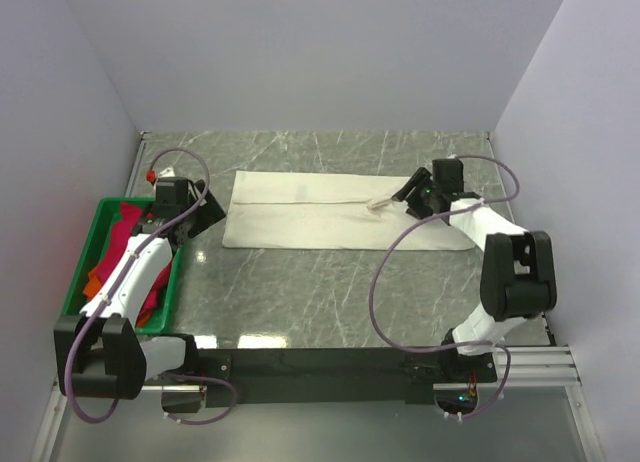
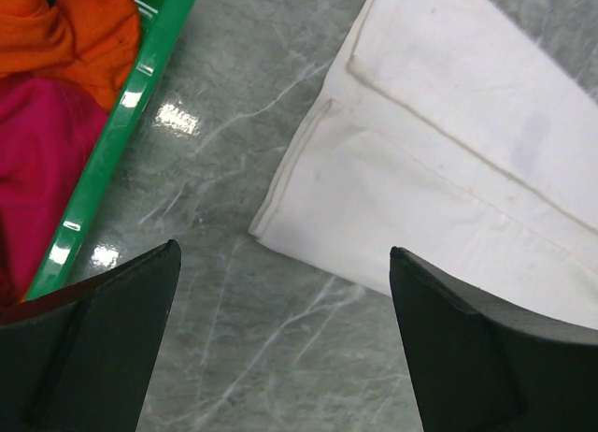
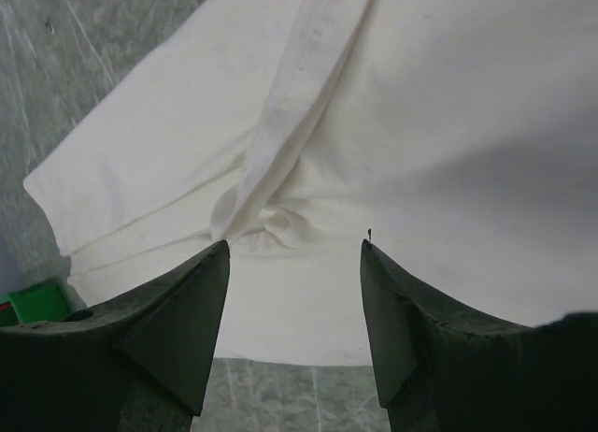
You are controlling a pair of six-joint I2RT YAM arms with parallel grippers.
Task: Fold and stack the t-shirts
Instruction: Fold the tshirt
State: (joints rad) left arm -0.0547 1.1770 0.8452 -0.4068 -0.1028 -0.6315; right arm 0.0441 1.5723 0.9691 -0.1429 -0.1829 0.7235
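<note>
A cream t-shirt (image 1: 330,210) lies flat on the marble table, folded into a long band. My left gripper (image 1: 207,210) hovers just off its left end; in the left wrist view the gripper (image 2: 280,254) is open wide over bare marble, and the shirt's corner (image 2: 439,161) lies just ahead of the fingers. My right gripper (image 1: 398,196) is over the shirt's right part. In the right wrist view it (image 3: 294,247) is open with nothing between the fingers, and a small pucker of cloth (image 3: 271,222) sits at the tips. Crimson (image 2: 37,161) and orange (image 2: 65,30) t-shirts lie crumpled in the crate.
A green plastic crate (image 1: 92,244) stands at the table's left edge, partly under my left arm, and its rim (image 2: 117,137) shows in the left wrist view. Grey walls close in the table on three sides. Cables loop above both arms.
</note>
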